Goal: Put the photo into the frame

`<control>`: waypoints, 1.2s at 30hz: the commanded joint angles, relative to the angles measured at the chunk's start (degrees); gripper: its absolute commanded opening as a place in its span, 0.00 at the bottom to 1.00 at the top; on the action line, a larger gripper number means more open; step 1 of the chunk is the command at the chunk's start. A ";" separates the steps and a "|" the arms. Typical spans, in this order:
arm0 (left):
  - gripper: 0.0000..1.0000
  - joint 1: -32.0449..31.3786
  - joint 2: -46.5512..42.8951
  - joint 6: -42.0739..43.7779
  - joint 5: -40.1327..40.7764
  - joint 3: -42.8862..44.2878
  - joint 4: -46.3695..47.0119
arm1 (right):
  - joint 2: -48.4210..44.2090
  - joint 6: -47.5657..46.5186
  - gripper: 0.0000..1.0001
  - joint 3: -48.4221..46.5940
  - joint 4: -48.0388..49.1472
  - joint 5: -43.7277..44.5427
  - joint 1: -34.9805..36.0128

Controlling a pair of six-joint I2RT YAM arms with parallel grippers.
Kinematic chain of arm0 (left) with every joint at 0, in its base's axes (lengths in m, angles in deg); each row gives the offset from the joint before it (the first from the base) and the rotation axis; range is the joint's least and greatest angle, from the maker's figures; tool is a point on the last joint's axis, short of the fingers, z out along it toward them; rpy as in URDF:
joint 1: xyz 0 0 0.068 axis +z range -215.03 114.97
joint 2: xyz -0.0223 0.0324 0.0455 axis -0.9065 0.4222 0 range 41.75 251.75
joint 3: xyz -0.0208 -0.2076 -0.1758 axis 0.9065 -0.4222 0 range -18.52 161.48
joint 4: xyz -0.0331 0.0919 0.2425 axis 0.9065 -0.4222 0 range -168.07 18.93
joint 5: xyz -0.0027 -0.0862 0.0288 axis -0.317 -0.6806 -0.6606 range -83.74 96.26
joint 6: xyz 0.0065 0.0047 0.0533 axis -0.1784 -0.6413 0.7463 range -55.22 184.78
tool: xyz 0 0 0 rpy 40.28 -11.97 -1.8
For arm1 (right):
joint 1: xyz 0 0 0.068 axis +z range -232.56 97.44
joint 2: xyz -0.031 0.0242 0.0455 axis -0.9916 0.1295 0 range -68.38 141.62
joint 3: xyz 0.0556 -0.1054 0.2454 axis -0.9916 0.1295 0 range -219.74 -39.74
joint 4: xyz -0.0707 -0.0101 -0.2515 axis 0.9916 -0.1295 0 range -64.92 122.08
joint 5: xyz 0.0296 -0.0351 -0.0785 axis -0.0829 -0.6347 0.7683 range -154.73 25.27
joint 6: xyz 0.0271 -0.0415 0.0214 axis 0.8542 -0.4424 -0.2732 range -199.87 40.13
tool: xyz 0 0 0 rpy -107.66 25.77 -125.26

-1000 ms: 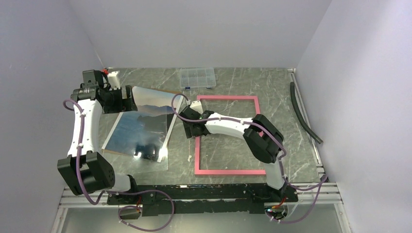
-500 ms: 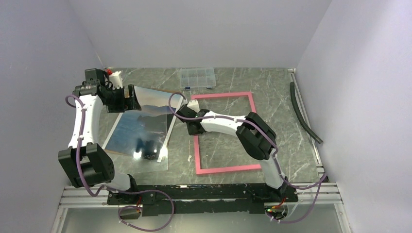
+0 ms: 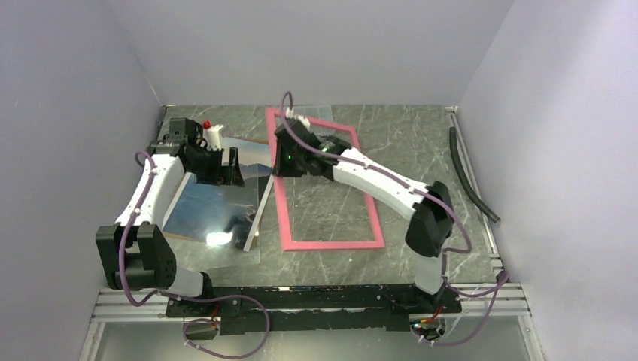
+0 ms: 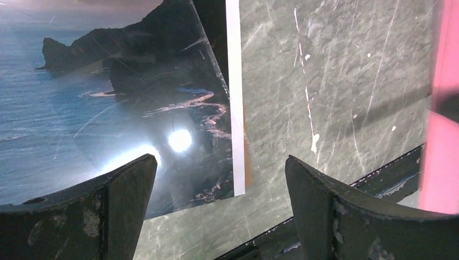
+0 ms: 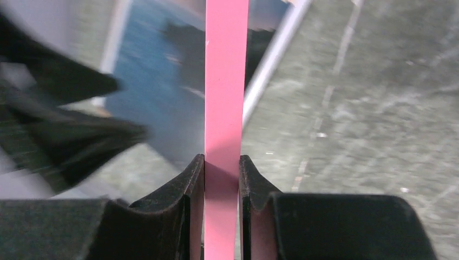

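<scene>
The pink frame (image 3: 331, 244) lies tilted, its right side low and its whole left side raised. My right gripper (image 3: 277, 156) is shut on the frame's left bar; in the right wrist view the pink bar (image 5: 226, 81) runs straight up between both pads, with the gripper (image 5: 222, 162) clamped on it. The photo (image 3: 207, 210), dark mountains and blue water, lies flat to the left of the frame. My left gripper (image 3: 223, 168) hovers open over the photo's far right part. In the left wrist view the photo (image 4: 108, 97) fills the left and the gripper (image 4: 222, 173) holds nothing.
A brown board edge (image 4: 247, 162) shows beside the photo's white border. A small white and red piece is part of the left arm's wrist. A black hose (image 3: 470, 177) lies along the right wall. The pink frame (image 4: 445, 135) is close on the left gripper's right.
The right gripper has shut on the frame's left bar and swung the frame up and leftward. The left arm has moved right, over the photo's far edge, still open.
</scene>
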 commanded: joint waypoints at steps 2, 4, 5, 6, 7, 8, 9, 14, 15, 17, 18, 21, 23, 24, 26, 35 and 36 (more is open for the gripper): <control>0.95 -1.44 0.24 -0.61 -1.12 3.12 1.07 | -7.14 6.21 0.04 -10.45 -1.29 -7.27 -1.37; 0.95 -1.86 -0.22 -0.85 -2.23 4.07 0.68 | -7.81 8.35 0.03 -11.86 -0.70 -10.24 -2.06; 0.95 -1.93 -0.50 -1.15 -2.97 4.59 0.35 | -8.23 9.62 0.03 -11.89 0.31 -12.15 -2.66; 0.93 -1.97 -0.84 -1.18 -4.57 5.46 -0.07 | -8.73 11.03 0.03 -11.56 1.55 -14.05 -3.20; 0.92 -1.98 -1.20 -1.22 -5.71 6.19 -0.49 | -9.14 12.32 0.02 -10.93 3.23 -16.22 -3.76; 0.91 -1.98 -1.61 -1.49 -6.57 6.83 -0.81 | -9.34 13.70 0.02 -10.64 4.41 -18.03 -4.19; 0.91 -1.92 -2.11 -1.84 -7.31 7.25 -1.01 | -9.49 14.90 0.02 -10.41 5.36 -19.63 -4.63; 0.91 -1.95 -4.39 -3.11 -9.08 9.49 -1.78 | -9.22 21.27 0.01 -9.16 10.43 -27.17 -5.99; 0.91 -1.91 -4.67 -3.35 -9.19 10.03 -2.02 | -9.05 22.28 0.01 -8.89 11.38 -28.34 -6.07; 0.91 -1.96 -5.10 -3.79 -9.22 10.61 -2.36 | -8.70 24.25 0.01 -7.88 14.06 -30.53 -6.13; 0.91 -1.95 -5.25 -3.93 -9.26 10.72 -2.37 | -8.65 25.69 0.01 -6.83 15.31 -31.90 -6.35; 0.91 -1.96 -5.89 -4.42 -8.88 10.81 -1.96 | -9.17 31.42 0.00 -1.53 24.60 -36.66 -6.90; 0.91 -1.91 -6.02 -4.49 -8.87 11.17 -1.95 | -9.54 34.69 0.01 2.02 30.65 -38.59 -7.15; 0.91 -1.97 -6.06 -4.53 -8.64 11.51 -1.94 | -9.64 35.78 0.01 3.13 32.28 -39.05 -7.47; 0.91 -1.95 -5.97 -4.49 -8.31 12.66 -2.00 | -9.96 37.21 0.01 5.11 35.13 -39.71 -8.06; 0.90 -6.09 -5.30 -8.55 -7.62 17.41 -0.71 | -12.88 42.54 0.18 13.24 45.50 -43.77 -11.96; 0.90 -6.82 -5.19 -8.89 -7.38 17.98 -0.58 | -12.94 42.34 0.23 13.14 45.35 -44.37 -12.41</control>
